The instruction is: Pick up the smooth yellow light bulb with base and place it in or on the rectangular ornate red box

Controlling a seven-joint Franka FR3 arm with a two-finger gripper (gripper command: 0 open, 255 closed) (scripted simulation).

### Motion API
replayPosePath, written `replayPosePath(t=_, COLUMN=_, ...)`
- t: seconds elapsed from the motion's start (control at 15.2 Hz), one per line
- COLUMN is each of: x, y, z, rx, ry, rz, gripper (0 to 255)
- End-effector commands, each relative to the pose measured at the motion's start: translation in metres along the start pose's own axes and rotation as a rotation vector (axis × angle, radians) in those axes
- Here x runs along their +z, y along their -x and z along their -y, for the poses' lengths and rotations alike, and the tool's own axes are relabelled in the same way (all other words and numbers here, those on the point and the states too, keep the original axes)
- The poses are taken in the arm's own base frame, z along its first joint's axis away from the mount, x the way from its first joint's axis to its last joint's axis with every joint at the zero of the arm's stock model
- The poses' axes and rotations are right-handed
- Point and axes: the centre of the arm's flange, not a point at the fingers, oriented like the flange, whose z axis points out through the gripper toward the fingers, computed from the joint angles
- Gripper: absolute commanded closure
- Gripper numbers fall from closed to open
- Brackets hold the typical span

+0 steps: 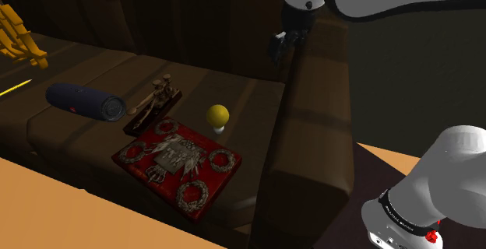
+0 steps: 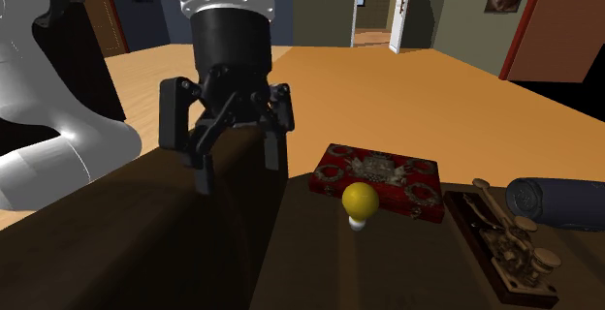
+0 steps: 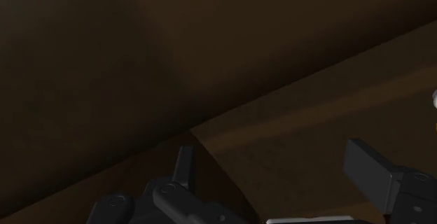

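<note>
The approach is the step in hand; nothing is grasped yet. The jaws hang wide open and empty over the raised side of the brown sofa (image 1: 311, 92), well apart from the yellow light bulb (image 1: 217, 116). The bulb stands base-down on the seat, close by the ornate red box (image 1: 177, 162) (a brass-and-wood gadget (image 1: 156, 103) sits to the shoulder view's left of it). Next, I judge, the arm must travel to the bulb, descend over its round top and close gently, since the smooth globe could slip.
</note>
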Motion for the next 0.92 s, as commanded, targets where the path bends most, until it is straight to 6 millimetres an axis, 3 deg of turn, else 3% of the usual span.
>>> replayPosePath(t=0.0, x=0.031, y=-0.009, z=0.045, rx=0.075, ry=-0.254, rz=0.152, gripper=0)
replayPosePath(t=0.07, x=0.002, y=0.001, z=0.008, rx=-0.022, ry=0.047, rz=0.000, gripper=0)
replayPosePath(t=0.13, x=0.002, y=0.001, z=0.008, rx=-0.022, ry=0.047, rz=0.000, gripper=0)
replayPosePath(t=0.86, x=0.049, y=-0.001, z=0.121, rx=-0.055, ry=-0.106, rz=-0.060, gripper=0)
